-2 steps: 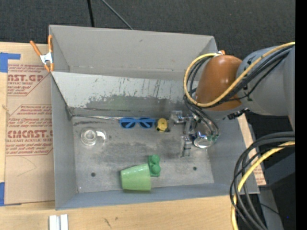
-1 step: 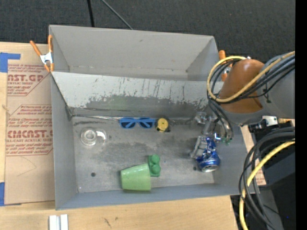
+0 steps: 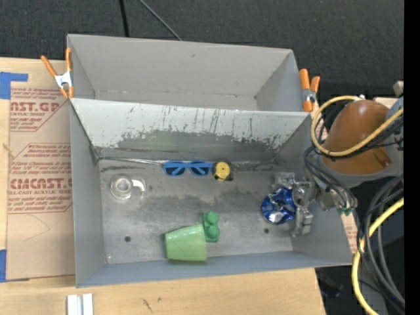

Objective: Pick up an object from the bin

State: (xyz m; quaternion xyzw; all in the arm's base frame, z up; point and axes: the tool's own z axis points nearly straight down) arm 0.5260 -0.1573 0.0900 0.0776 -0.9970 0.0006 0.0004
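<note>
Camera view, from above. Down low near the right wall of the grey bin [image 3: 85,195]: the gripper [image 3: 296,203], fingers [image 3: 303,225] apparently spread, one on each side of a crumpled, shiny blue and white thing [image 3: 277,207], perhaps a foil wrapper. Placed so probably in order to close on it; not yet pinched, as far as visible. Well apart to the left: a green cup [image 3: 186,244] lying on its side, a small green figure [image 3: 211,225] just beside it, blue sunglasses [image 3: 187,169] and a yellow ball [image 3: 222,171] by the back wall, a clear round lid [image 3: 122,188].

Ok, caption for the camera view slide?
Pincer at the right side of the bin, beside a shiny blue crumpled thing.
</note>
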